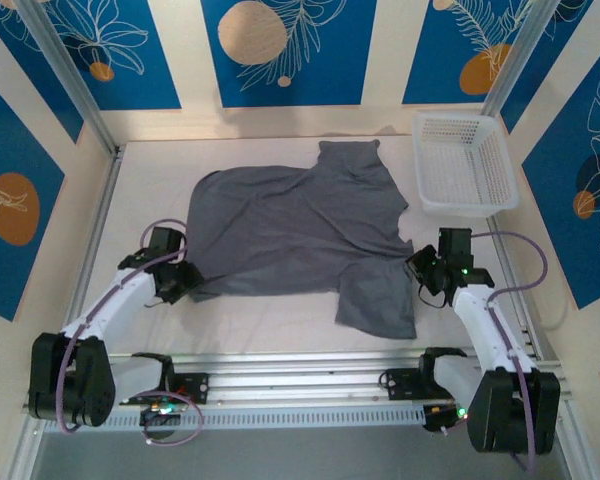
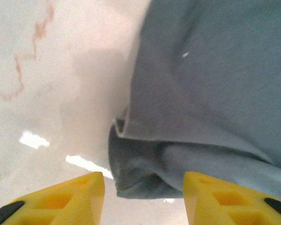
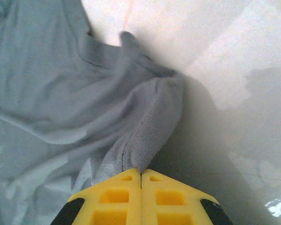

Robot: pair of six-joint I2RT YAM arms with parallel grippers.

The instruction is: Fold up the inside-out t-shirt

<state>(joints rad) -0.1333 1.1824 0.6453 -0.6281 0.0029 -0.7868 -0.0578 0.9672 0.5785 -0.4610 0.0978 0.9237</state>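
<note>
The slate-grey t-shirt (image 1: pixel 290 225) lies rumpled across the middle of the white table, one flap hanging toward the near edge at the right. My left gripper (image 1: pixel 187 281) is at the shirt's near left corner. In the left wrist view it (image 2: pixel 144 199) is open, and the folded corner of the shirt (image 2: pixel 140 176) lies between the yellow fingertips (image 2: pixel 82 194). My right gripper (image 1: pixel 421 266) is at the shirt's right edge. The right wrist view shows it (image 3: pixel 140 174) shut on a bunched ridge of the shirt (image 3: pixel 150 126).
A white plastic basket (image 1: pixel 465 165) stands at the back right, just beyond the shirt's right side. Bare white table (image 1: pixel 270 320) runs along the near edge in front of the shirt. Walls close in the table on three sides.
</note>
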